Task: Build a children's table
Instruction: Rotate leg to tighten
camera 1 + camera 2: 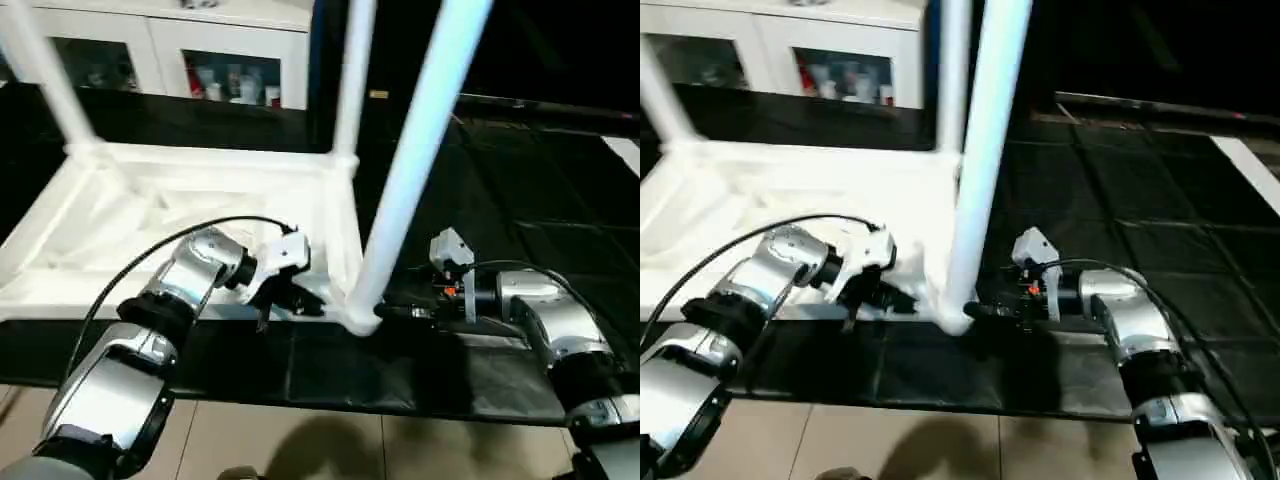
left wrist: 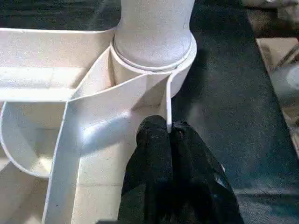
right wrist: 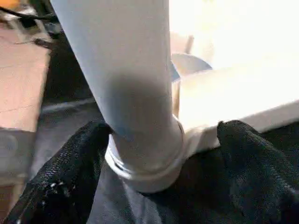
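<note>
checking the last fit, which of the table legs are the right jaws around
The near-corner leg, closest to the robot, its base seated in the socket between the right gripper's open jaws. The other two legs stand at far corners.

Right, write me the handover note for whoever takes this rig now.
Left gripper: shut, fingertips pinching the tabletop's rim wall just by the near corner socket.
Right gripper: open, fingers either side of the near leg's base, not clamped on it.
Tabletop: upside down on the black mat, ribs up.
Done: three legs visibly standing in sockets, near one, far right, far left.
Left: check the fourth corner, confirm seating, turn the table upright.
</note>
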